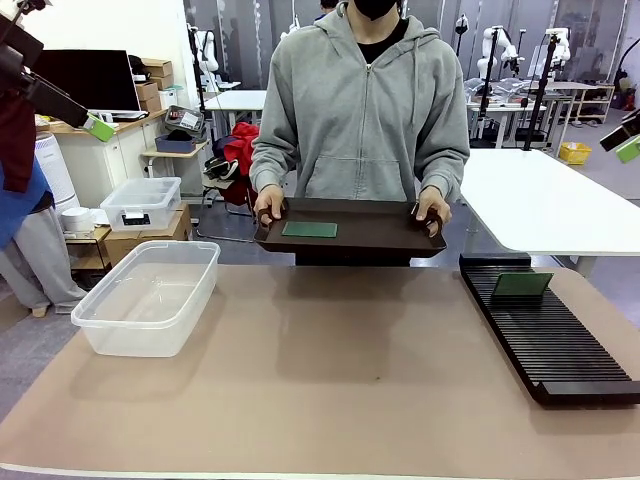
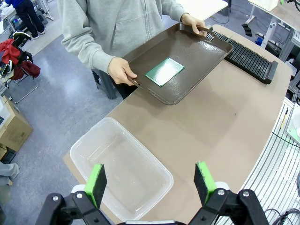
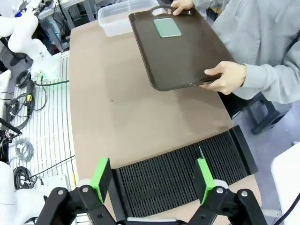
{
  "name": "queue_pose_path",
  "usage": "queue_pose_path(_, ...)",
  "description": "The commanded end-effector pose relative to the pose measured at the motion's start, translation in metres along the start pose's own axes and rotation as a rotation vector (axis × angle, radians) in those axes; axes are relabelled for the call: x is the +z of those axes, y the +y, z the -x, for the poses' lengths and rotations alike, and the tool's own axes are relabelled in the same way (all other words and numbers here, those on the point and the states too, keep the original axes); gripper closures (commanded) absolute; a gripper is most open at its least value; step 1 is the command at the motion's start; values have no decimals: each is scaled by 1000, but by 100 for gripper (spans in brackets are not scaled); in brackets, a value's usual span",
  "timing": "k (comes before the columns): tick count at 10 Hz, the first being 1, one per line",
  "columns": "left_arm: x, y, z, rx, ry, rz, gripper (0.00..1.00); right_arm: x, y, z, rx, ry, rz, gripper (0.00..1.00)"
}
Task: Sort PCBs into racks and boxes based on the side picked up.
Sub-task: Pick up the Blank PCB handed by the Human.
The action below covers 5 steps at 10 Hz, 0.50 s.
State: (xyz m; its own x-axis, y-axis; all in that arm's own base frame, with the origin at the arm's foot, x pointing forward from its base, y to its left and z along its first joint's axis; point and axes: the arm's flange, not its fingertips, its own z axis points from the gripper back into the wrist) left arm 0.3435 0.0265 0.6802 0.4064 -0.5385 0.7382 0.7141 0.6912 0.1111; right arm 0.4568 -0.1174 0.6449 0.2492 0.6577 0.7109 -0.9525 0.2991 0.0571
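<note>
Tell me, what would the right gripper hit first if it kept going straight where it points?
Most likely the black rack, lying directly ahead of the open right gripper. A green PCB standing in a slot near one finger might get brushed; depth is hard to judge.

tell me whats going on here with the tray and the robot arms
A person holds a brown tray by both handles at the table's far edge, with one green PCB lying flat on it. A second PCB stands in the black rack. Neither arm holds anything: the left gripper, open, hangs over the clear tub, and the right gripper, open, over the rack.
</note>
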Motion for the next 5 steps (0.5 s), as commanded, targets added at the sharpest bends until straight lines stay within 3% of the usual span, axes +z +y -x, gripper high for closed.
queue_pose_path(1,-1,0,2,-1,-10,1,0,6,10,10,-1,-24,46,7)
queue_pose_path(5,-1,0,2,-1,-10,1,0,37,12,27,30,-44,1,7)
